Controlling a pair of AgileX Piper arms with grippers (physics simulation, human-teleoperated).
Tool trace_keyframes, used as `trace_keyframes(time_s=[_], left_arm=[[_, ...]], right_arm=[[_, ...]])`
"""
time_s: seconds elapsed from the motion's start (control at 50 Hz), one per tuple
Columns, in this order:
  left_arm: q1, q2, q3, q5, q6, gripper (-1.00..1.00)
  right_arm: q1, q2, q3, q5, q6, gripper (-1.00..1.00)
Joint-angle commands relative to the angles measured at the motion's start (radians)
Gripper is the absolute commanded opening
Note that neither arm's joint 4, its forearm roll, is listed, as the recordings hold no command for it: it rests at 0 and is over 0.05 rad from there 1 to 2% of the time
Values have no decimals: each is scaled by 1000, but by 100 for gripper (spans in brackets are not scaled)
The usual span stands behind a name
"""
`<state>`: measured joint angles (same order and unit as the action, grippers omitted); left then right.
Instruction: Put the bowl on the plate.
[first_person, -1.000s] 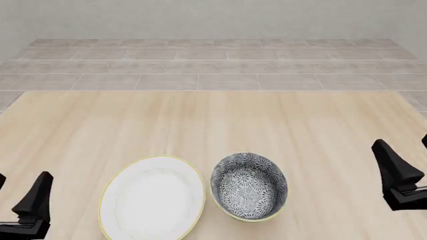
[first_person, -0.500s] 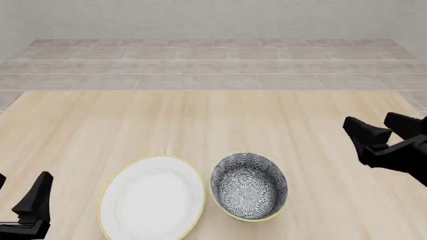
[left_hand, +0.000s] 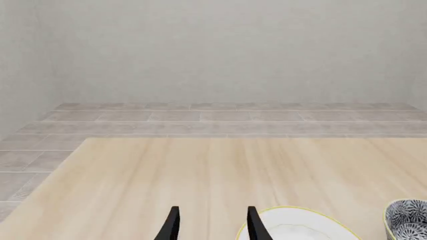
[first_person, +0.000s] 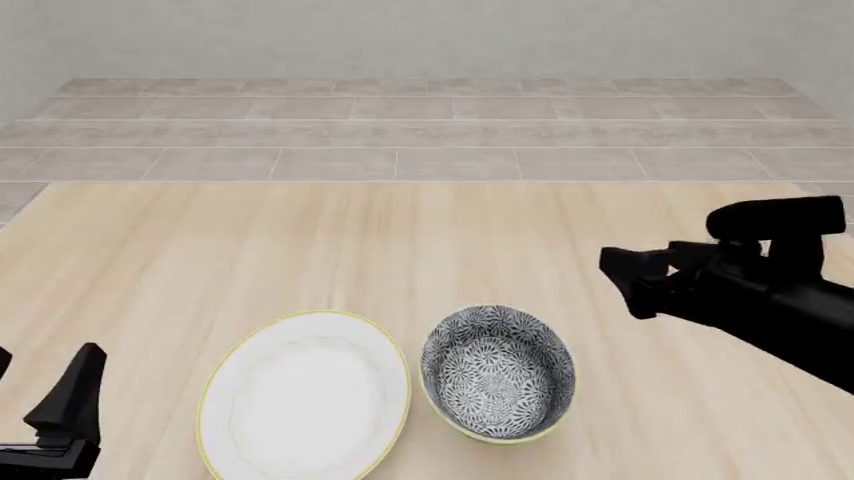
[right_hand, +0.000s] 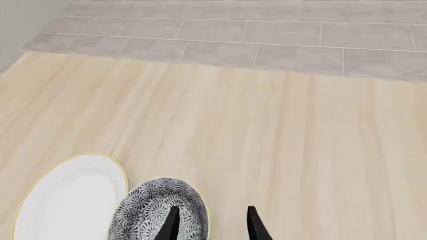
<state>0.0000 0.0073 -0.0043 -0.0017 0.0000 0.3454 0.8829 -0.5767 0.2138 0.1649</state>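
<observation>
The bowl (first_person: 498, 372), patterned dark grey and white with a pale rim, sits upright on the table near the front edge. Just to its left lies the white plate (first_person: 304, 395) with its thin yellow rim, bare and close beside the bowl. My right gripper (first_person: 625, 283) hovers open above the table, right of and a little beyond the bowl, pointing left. In the right wrist view the bowl (right_hand: 150, 212) lies partly behind one finger of the right gripper (right_hand: 212, 225), with the plate (right_hand: 70, 200) beside it. My left gripper (first_person: 34, 385) stands open at the front left corner, left of the plate (left_hand: 300, 227).
The light wooden table (first_person: 427, 240) stretches far beyond the dishes. A grey tiled floor (first_person: 427, 130) and a pale wall lie past its far edge. In the left wrist view the bowl (left_hand: 408, 220) shows only at the picture's edge.
My right arm has swung in from the right edge toward the left, and its gripper now points at the area beside the bowl. The left arm, bowl and plate have not moved.
</observation>
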Motion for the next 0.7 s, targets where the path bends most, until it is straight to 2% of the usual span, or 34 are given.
trace_keyframes(time_s=[0.02,0.22,0.48,0.7], left_arm=[[0,0,0,0,0,100],[0,0,0,0,0,100],[0,0,0,0,0,100],[0,0,0,0,0,100]], right_arm=[[48,101,2,-24,44,100],[74,176,3,-47,59,100],[92,261,22,-91,106,100],[87,305,42,-121,124,100]])
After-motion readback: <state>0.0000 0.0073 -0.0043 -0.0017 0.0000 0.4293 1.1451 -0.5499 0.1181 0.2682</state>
